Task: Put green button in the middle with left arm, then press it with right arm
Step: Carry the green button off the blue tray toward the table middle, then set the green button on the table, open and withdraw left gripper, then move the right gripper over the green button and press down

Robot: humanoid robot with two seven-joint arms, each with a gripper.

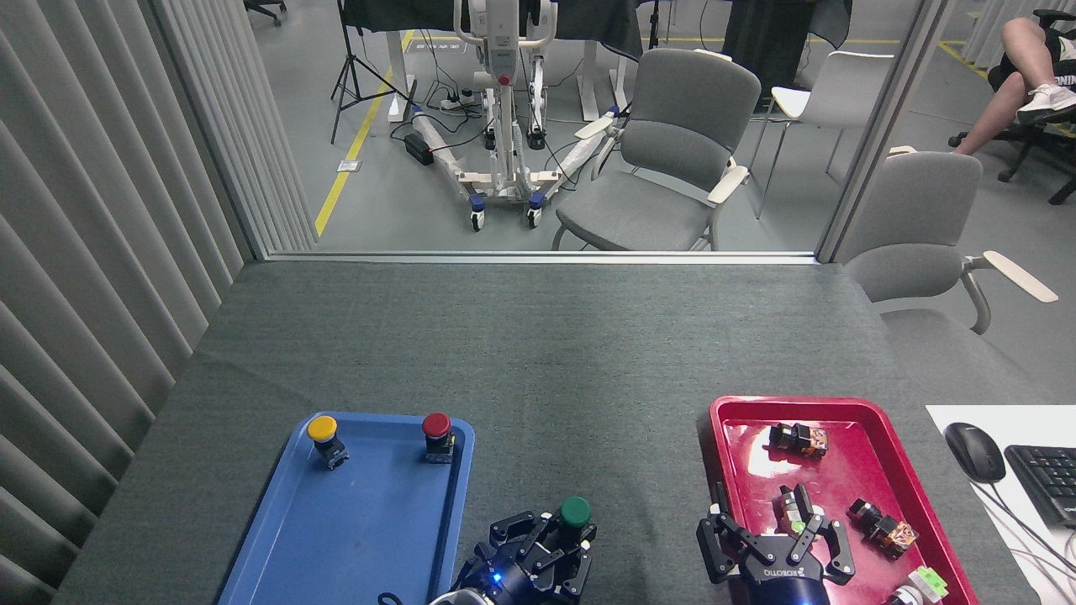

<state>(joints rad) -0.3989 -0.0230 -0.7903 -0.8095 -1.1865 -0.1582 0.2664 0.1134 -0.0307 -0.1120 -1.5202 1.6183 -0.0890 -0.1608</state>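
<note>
The green button [575, 511] shows its round dark-green cap between the two trays, with the dark grey felt tabletop [538, 361] around it in view. My left gripper [551, 538] is shut on it from below, and its black fingers hide the button's base. Whether the button touches the felt cannot be told. My right gripper [777, 538] is at the bottom, over the near left part of the red tray [849, 407]. It is open, its two fingers spread and holding nothing.
The blue tray [361, 521] at the left holds a yellow-capped button [322, 430] and a red-capped button [436, 427]. Several small switch parts lie in the red tray. A mouse [974, 451] and a keyboard [1046, 481] sit at the table's right edge.
</note>
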